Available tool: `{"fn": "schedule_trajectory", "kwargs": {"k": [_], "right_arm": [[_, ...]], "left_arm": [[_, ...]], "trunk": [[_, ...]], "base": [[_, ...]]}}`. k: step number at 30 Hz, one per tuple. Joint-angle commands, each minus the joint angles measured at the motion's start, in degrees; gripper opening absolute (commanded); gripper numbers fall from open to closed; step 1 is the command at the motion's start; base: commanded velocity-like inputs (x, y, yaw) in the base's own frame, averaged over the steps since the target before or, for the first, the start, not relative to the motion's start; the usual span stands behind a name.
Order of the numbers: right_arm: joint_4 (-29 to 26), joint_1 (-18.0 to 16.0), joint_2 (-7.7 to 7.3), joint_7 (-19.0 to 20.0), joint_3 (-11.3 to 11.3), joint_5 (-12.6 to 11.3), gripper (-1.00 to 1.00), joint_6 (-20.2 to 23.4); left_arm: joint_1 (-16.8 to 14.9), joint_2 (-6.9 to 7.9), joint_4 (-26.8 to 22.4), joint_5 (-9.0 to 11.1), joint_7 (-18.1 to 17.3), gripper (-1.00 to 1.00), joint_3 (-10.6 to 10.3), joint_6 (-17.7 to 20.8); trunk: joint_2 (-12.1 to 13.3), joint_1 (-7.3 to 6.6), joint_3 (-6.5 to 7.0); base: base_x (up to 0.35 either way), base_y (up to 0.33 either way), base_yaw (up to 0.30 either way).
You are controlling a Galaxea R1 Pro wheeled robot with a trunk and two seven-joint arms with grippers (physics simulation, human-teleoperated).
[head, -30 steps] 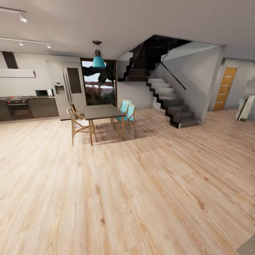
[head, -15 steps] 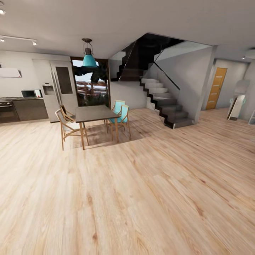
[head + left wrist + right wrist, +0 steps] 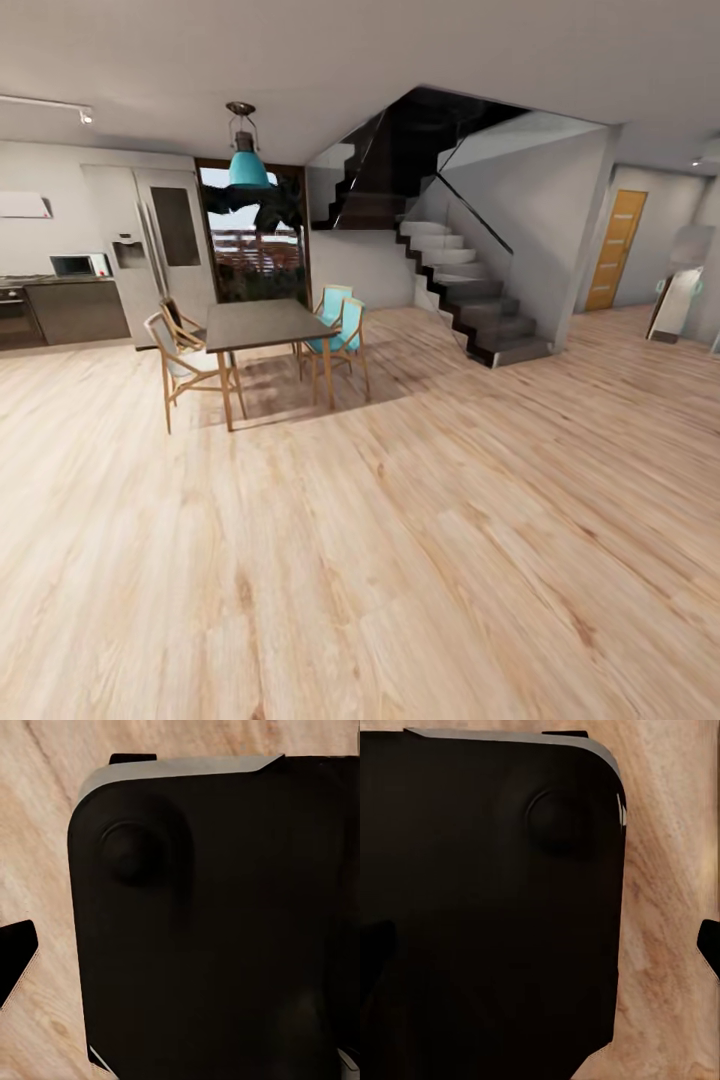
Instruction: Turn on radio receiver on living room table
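Head view shows a wide room with a light wood plank floor [image 3: 400, 560], the planks running from far left to near right. At the far left there is a kitchen: dark cabinets [image 3: 75, 310] with one microwave [image 3: 78, 265] on top, and one tall grey refrigerator [image 3: 150, 245] with two doors. One teal pendant lamp [image 3: 245, 165] hangs from the ceiling in front of a dark glass door [image 3: 255, 240]. Under the lamp stands one rectangular dining table [image 3: 262, 325] with a flat dark top and thin wooden legs; its long side runs from near to far. Around it I count four chairs: two with pale wooden frames [image 3: 180, 365] on the left side and two with teal seats [image 3: 340, 335] on the right side. Further right, one dark staircase [image 3: 470, 290] climbs up to the left, with a glass side panel. At the far right there is one orange wooden door [image 3: 615, 250].

The radio receiver and its low table do not appear here, so its place and its direction I cannot tell.

Left wrist view shows a black rounded body [image 3: 217, 922] with a grey edge over the wood floor; right wrist view shows a similar black body [image 3: 487, 907]. Whether the claws are apart or together, I cannot tell.
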Motion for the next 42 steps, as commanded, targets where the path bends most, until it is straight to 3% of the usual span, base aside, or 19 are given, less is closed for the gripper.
{"fn": "schedule_trajectory", "kwargs": {"k": [1,12,42], "right_arm": [[0.0,0.0,0.00,0.0,0.0,0.0,1.00,0.0],[0.0,0.0,0.00,0.0,0.0,0.0,1.00,0.0],[0.0,0.0,0.00,0.0,0.0,0.0,1.00,0.0]], "left_arm": [[0.0,-0.01,0.0,0.0,0.0,1.00,0.0,0.0],[0.0,-0.01,0.0,0.0,0.0,1.00,-0.1,0.0],[0.0,0.00,0.0,0.0,0.0,1.00,0.0,0.0]], "trunk": [[0.0,0.00,0.00],[0.0,0.00,0.00],[0.0,0.00,0.00]], "base": [[0.323,0.000,0.000],[0.323,0.000,-0.040],[0.323,0.000,-0.251]]}}
